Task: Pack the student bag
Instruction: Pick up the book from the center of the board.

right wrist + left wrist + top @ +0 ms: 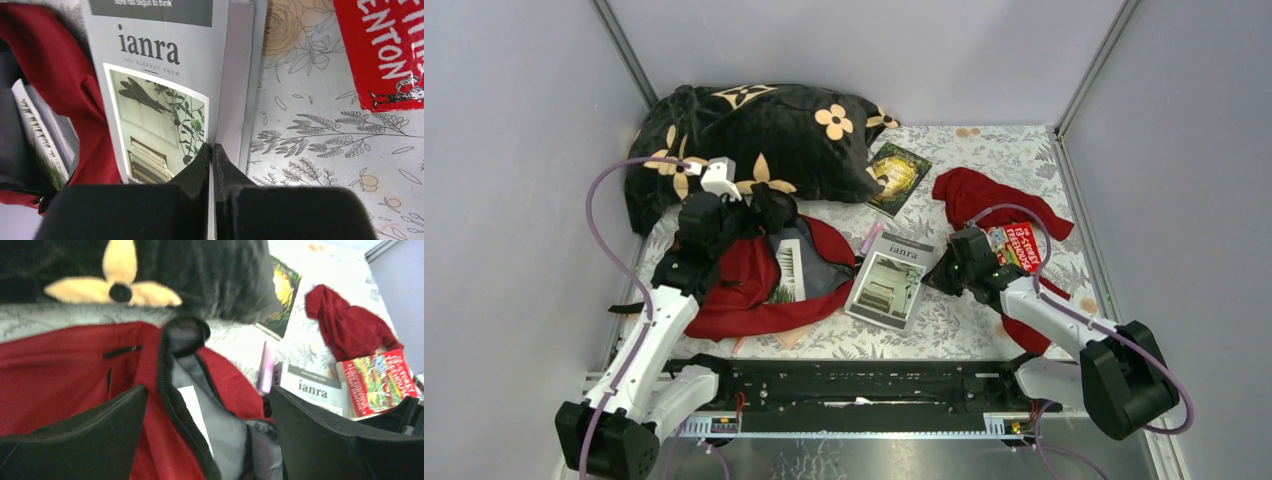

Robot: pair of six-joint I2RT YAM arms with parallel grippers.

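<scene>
Open dark-red backpack (742,300) lies at centre left on a floral tablecloth (984,330), a book (788,270) showing inside. The left gripper (749,218) hangs over its upper edge. Just to the right lies a grey book (886,285), with the right gripper (934,278) at its right edge. A black flowered blanket (754,130) fills the upper left.

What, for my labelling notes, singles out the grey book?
Start at the big dark-red backpack, lying open. Just right of it in the top view lies the grey book. Unlike the green-gold book and the red book, its cover reads "ianra" above a plant photo.
</scene>
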